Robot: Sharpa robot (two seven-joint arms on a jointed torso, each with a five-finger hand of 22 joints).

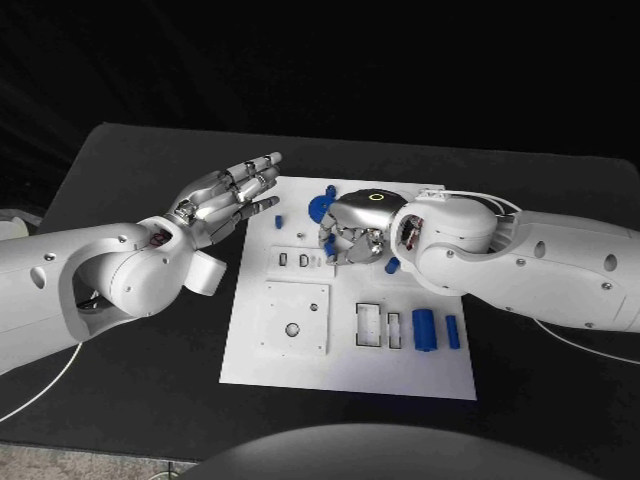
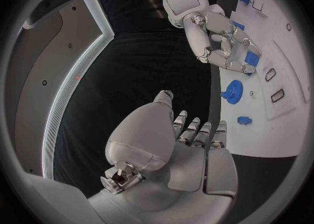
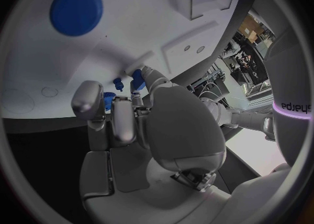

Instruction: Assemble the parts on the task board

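While the right hand (image 1: 352, 228) is curling its fingers (image 3: 121, 122) over small blue parts (image 3: 128, 81) on the task board (image 1: 352, 370), hiding its grip, the left hand (image 1: 231, 196) is hovering beside the board, fingers apart, holding nothing.

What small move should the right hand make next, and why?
Probably open the fingers slightly to let go of the part. The right hand is above the task board, fingers curled around a small blue part near the blue gear. The left hand hovers open at the board's edge, holding nothing. Whether the part is already seated cannot be told.
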